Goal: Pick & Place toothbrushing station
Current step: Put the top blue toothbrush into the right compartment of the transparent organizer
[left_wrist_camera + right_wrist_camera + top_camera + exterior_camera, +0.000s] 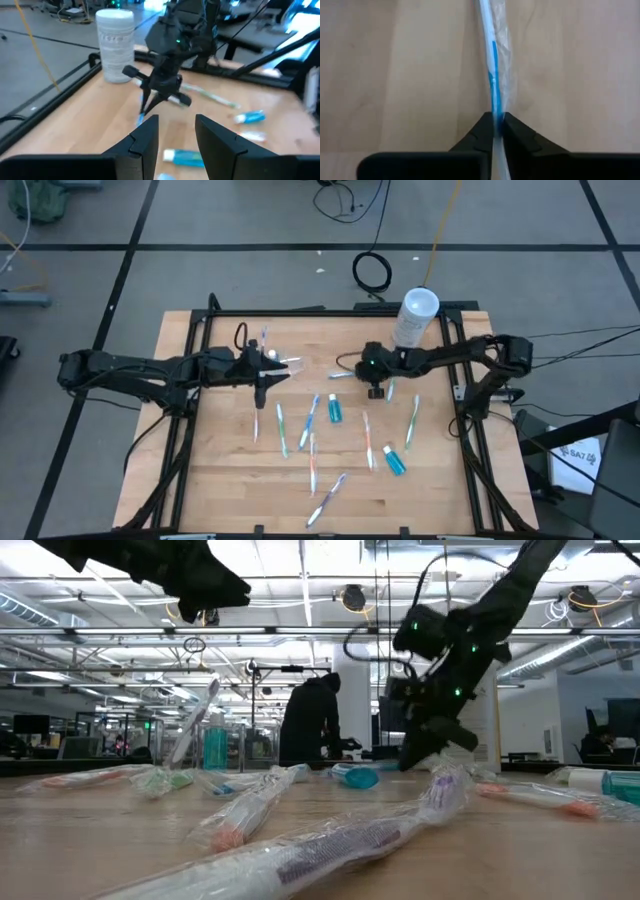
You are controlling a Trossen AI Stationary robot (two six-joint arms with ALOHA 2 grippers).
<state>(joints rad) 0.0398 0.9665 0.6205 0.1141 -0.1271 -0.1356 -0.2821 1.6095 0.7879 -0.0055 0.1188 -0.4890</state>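
Left arm reaches in from the left edge of the worktop. Left gripper is released, fingers apart with nothing between them, hanging above the back-left part of the surface. Just beside it, toward the centre, sits a small clear shape with bright glints that I take for the cup; its outline is faint from above, and I cannot tell whether it is upright or tipped. One toothbrush lies just behind it. Mid-worktop holds a scatter of wrapped toothbrushes and two teal tubes, all apart from the cup. Right of centre, the right gripper is clenched on a wrapped brush with a blue handle, pinched near one end, with the rest running out ahead of the fingers low over the wood. The white canister stands at the back right, near the right arm and well apart from the cup. Judgement: the step in hand is carrying this brush across to the left gripper to hand it over. To do it well, lift clear of the scatter first, bring the brush in between the left gripper's fingers, and let go only once they have closed on it. The cup looks light and easily knocked, and the slick wrapper may slip in the grip.
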